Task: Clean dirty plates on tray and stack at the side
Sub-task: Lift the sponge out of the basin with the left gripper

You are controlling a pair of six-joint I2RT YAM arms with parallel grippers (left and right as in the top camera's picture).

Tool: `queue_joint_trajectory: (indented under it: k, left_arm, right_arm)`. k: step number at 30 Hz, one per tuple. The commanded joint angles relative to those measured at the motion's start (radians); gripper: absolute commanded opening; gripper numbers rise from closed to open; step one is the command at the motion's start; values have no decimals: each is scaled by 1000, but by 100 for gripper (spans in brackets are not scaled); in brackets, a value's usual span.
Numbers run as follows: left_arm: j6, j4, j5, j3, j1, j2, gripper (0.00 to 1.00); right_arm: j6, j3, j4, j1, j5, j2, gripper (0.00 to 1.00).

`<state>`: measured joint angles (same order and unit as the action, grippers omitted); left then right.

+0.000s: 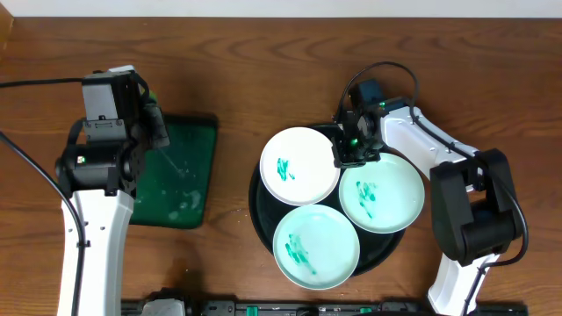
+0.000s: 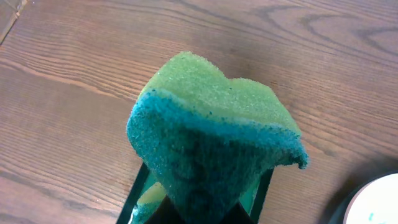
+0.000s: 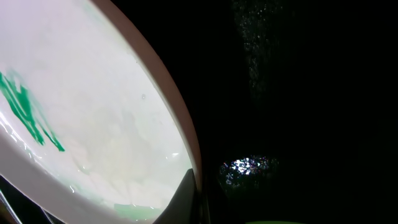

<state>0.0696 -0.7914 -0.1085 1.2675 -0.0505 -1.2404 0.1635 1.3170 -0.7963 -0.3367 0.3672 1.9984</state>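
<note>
- Where the overhead camera looks down, a plate [image 1: 300,165] sits at 10 o'clock on the black tray [image 1: 256,209], a second plate [image 1: 382,193] at 3 o'clock, a third plate [image 1: 316,246] at 6 o'clock.
- Left wrist: the left jaws pinch a green sponge [image 2: 211,137] above the desk [image 2: 74,93].
- Right wrist: the first plate's rim lies against one finger [image 3: 183,196]; whether the right jaws are wide or narrow, I cannot tell.

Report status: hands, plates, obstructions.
Left hand shut on green sponge. Right hand at top-left plate rim, grip unclear. Three smeared plates on black tray, none stacked. Nothing blocking.
</note>
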Motion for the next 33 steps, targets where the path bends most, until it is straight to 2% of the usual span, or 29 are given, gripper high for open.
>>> queue_joint_trajectory:
  k: [1, 17, 23, 27, 33]
  left_arm:
    - [-22, 8, -16, 6, 2, -2, 7]
    - [-22, -14, -16, 6, 2, -13, 7]
    - [106, -139, -10, 6, 2, -151, 7]
    - [117, -172, 103, 6, 3, -257, 7]
    - [108, -143, 272, 20, 49, -256, 7]
  right_arm:
    - [-23, -3, -5, -3, 8, 5, 1]
    - [-23, -3, -5, -3, 8, 5, 1]
    - [-23, -3, -4, -3, 8, 5, 1]
    - [-23, -3, -6, -3, 8, 5, 1]
    - [-23, -3, -6, -3, 7, 5, 1]
